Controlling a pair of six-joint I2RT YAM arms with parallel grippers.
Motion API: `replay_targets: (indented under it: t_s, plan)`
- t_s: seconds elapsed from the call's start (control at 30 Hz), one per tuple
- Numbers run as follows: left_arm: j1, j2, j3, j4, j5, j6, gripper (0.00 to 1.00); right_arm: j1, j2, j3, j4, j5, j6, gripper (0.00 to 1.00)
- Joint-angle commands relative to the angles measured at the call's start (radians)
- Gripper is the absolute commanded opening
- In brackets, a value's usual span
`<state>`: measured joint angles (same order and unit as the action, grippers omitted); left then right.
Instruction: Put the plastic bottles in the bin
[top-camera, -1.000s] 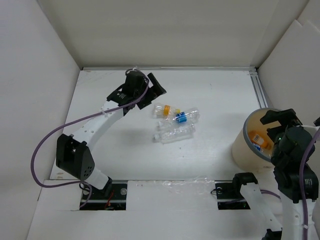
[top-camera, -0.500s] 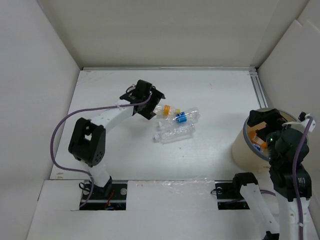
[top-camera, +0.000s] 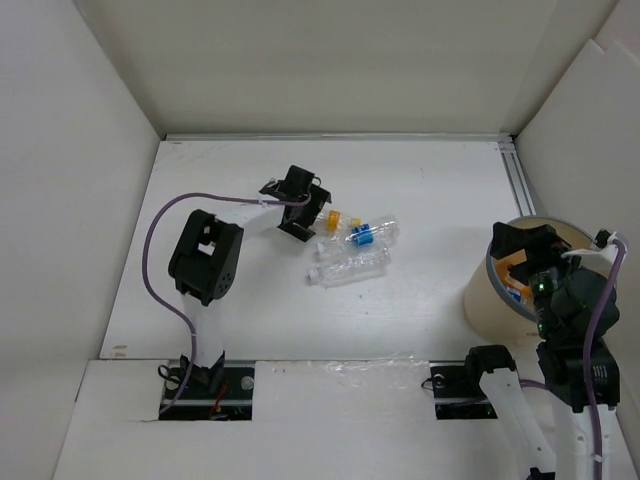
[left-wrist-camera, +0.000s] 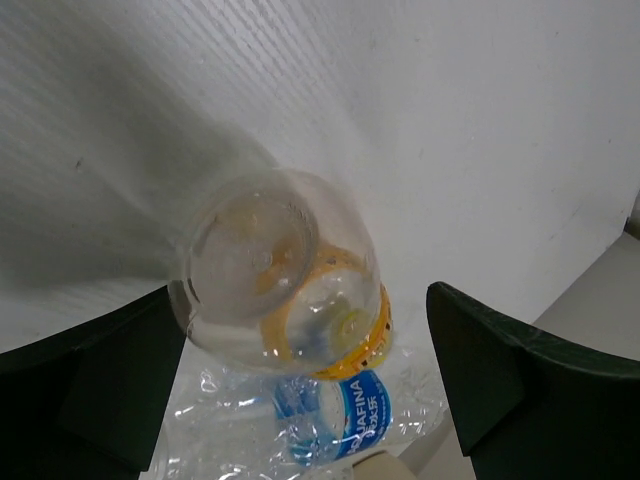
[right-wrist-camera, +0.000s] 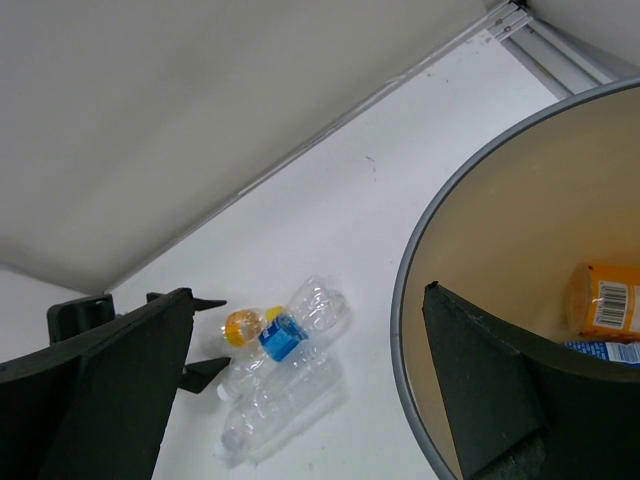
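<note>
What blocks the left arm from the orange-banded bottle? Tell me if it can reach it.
Probably yes: nothing blocks it. On the left arm the jaws stand open, one on either side of the orange-banded bottle; the blue-labelled bottle lies close beyond it.

White table (top-camera: 430, 200) — perhaps three bottles (top-camera: 352, 266), bin (top-camera: 488, 300)

The left gripper (top-camera: 310, 212), jaws spread, sits just beside a small orange-banded clear plastic bottle (top-camera: 331, 219). A blue-labelled clear bottle (top-camera: 368, 233) and a plain clear bottle (top-camera: 348, 267) lie alongside (3 together). The right gripper (top-camera: 527, 243) hangs over the round tan bin (top-camera: 482, 298).
</note>
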<state>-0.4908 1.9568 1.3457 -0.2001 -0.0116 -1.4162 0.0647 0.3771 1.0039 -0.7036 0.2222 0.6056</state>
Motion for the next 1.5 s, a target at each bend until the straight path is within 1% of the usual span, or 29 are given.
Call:
replay_targets:
  t_s: [0.0, 0.07, 0.1, 0.13, 0.2, 0.27, 0.4, 0.43, 0.47, 0.53, 0.57, 0.6, 0.63, 0.67, 0.7, 0.73, 0.77, 0.8, 0.83, 0.87, 0.9, 0.97, 1.03, 1.07, 1.13, 1.2, 1.23, 1.33, 1.47]
  plan:
    - [0.02, 0.037, 0.041, 0.018, -0.024, -0.026, 0.99, -0.005, -0.003, -0.01, 0.072, -0.035, -0.013, 1.0]
    - [0.03, 0.063, 0.041, 0.027, -0.01, -0.026, 0.92, -0.005, -0.003, -0.01, 0.081, -0.046, -0.013, 1.0]
    - [0.031, 0.073, 0.041, 0.037, -0.01, -0.026, 0.78, -0.005, -0.003, -0.01, 0.081, -0.061, -0.013, 1.0]
    - [0.04, 0.073, 0.041, 0.037, -0.001, -0.017, 0.73, -0.005, -0.003, -0.001, 0.09, -0.061, -0.013, 1.0]
    - [0.049, 0.102, 0.052, 0.037, 0.008, -0.007, 0.69, -0.005, 0.008, -0.001, 0.09, -0.089, -0.013, 1.0]
    - [0.049, 0.112, 0.061, 0.037, 0.009, -0.007, 0.57, -0.005, 0.017, 0.012, 0.11, -0.115, -0.032, 1.0]
    - [0.072, 0.123, 0.07, 0.066, 0.045, 0.026, 0.1, -0.005, 0.055, 0.021, 0.171, -0.245, -0.07, 1.0]
    - [0.081, 0.123, 0.079, 0.079, 0.045, 0.037, 0.02, -0.005, 0.065, 0.035, 0.171, -0.306, -0.07, 1.0]
    - [0.081, 0.123, 0.09, 0.088, 0.059, 0.054, 0.0, -0.005, 0.075, 0.035, 0.214, -0.348, -0.085, 1.0]
    - [0.092, 0.091, 0.13, 0.103, 0.059, 0.124, 0.0, -0.005, 0.108, 0.058, 0.251, -0.429, -0.099, 1.0]
    - [0.092, 0.073, 0.144, 0.116, 0.044, 0.155, 0.0, -0.005, 0.12, 0.068, 0.272, -0.522, -0.131, 1.0]
    - [0.092, 0.054, 0.158, 0.131, 0.044, 0.192, 0.0, -0.005, 0.153, 0.099, 0.3, -0.559, -0.132, 1.0]
    - [0.092, 0.016, 0.173, 0.169, 0.044, 0.282, 0.0, -0.005, 0.172, 0.119, 0.309, -0.593, -0.15, 1.0]
    - [0.092, 0.001, 0.208, 0.188, 0.065, 0.336, 0.0, -0.005, 0.195, 0.136, 0.322, -0.671, -0.164, 1.0]
    - [0.092, -0.013, 0.233, 0.188, 0.085, 0.388, 0.0, -0.005, 0.219, 0.171, 0.322, -0.697, -0.187, 1.0]
    - [0.092, -0.024, 0.257, 0.198, 0.114, 0.439, 0.0, -0.005, 0.277, 0.188, 0.322, -0.717, -0.196, 1.0]
    - [0.092, -0.035, 0.317, 0.177, 0.186, 0.532, 0.0, -0.005, 0.31, 0.2, 0.322, -0.742, -0.21, 1.0]
    - [0.083, -0.035, 0.346, 0.151, 0.217, 0.569, 0.0, 0.004, 0.342, 0.209, 0.322, -0.797, -0.236, 1.0]
    - [0.083, -0.045, 0.369, 0.128, 0.251, 0.603, 0.0, 0.02, 0.409, 0.229, 0.335, -0.822, -0.248, 1.0]
    - [0.083, -0.058, 0.391, 0.075, 0.319, 0.634, 0.0, 0.029, 0.448, 0.246, 0.335, -0.845, -0.262, 1.0]
    - [0.083, -0.067, 0.429, 0.042, 0.346, 0.681, 0.0, 0.043, 0.485, 0.266, 0.335, -0.859, -0.279, 1.0]
    - [0.083, -0.113, 0.438, -0.008, 0.398, 0.724, 0.0, 0.11, 0.593, 0.327, 0.326, -0.859, -0.329, 1.0]
    - [0.074, -0.153, 0.448, -0.022, 0.444, 0.772, 0.0, 0.192, 0.67, 0.364, 0.326, -0.779, -0.368, 1.0]
    - [0.074, -0.173, 0.448, -0.033, 0.459, 0.786, 0.0, 0.217, 0.753, 0.41, 0.317, -0.752, -0.386, 1.0]
    - [0.063, -0.231, 0.448, -0.042, 0.507, 0.809, 0.0, 0.265, 0.828, 0.446, 0.308, -0.678, -0.414, 1.0]
    - [0.054, -0.274, 0.438, -0.033, 0.551, 0.818, 0.0, 0.314, 0.905, 0.458, 0.344, -0.659, -0.423, 1.0]
    - [0.054, -0.285, 0.438, -0.033, 0.594, 0.833, 0.0, 0.325, 0.922, 0.458, 0.369, -0.659, -0.423, 1.0]
    - [0.054, -0.332, 0.438, -0.045, 0.637, 0.843, 0.0, 0.388, 0.982, 0.482, 0.432, -0.633, -0.423, 1.0]
    - [0.044, -0.397, 0.385, 0.013, 0.705, 0.83, 0.0, 0.466, 1.074, 0.568, 0.431, -0.607, -0.449, 1.0]
